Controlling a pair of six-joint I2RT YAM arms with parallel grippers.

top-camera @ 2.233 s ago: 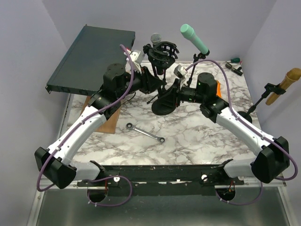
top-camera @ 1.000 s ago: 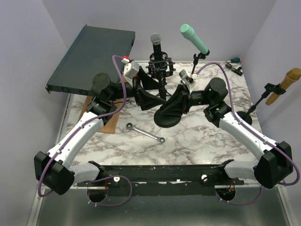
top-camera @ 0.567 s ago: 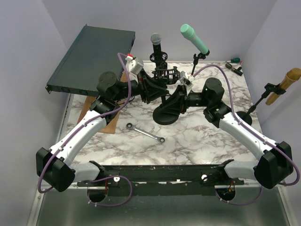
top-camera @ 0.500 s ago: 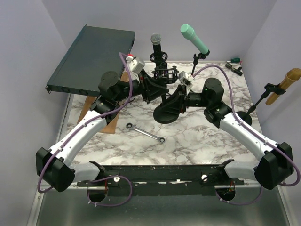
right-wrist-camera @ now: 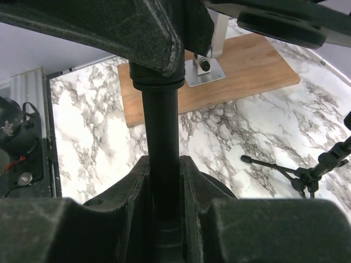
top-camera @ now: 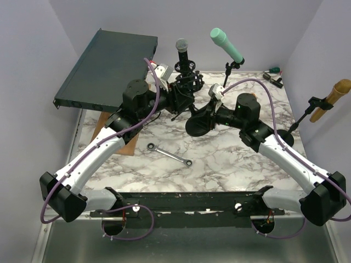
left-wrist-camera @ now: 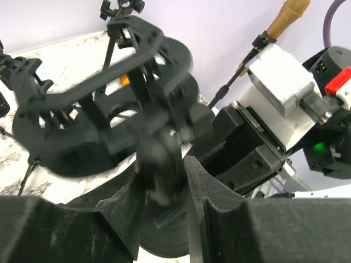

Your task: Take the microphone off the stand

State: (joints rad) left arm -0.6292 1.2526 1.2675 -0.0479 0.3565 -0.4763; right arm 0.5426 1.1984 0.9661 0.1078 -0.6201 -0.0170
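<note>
The silver-headed black microphone (top-camera: 182,52) stands upright behind the black shock-mount stand (top-camera: 193,127) between the arms, the left gripper (left-wrist-camera: 164,183) slightly open and opening at the shock mount and the right gripper (right-wrist-camera: 163,170) pinching the stand's pole (rigid, smooth, probably top-heavy, so hold the barrel, never the grille).

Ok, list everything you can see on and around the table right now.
microphone: one, black with grey mesh head, rear centre, behind the shock mount
shock mount: one, black, on top of the stand
stand: one, black, round base mid-table
teal microphone: one, rear, on a small stand
tan microphone: one, far right, clipped to a stand
wrench: one, silver, front centre
rack case: one, dark, leaning rear left
wooden board: one, brown, under the left arm
table: one, marbled white
left gripper: slightly open and opening, at the shock mount
right gripper: closed on the stand's pole
</note>
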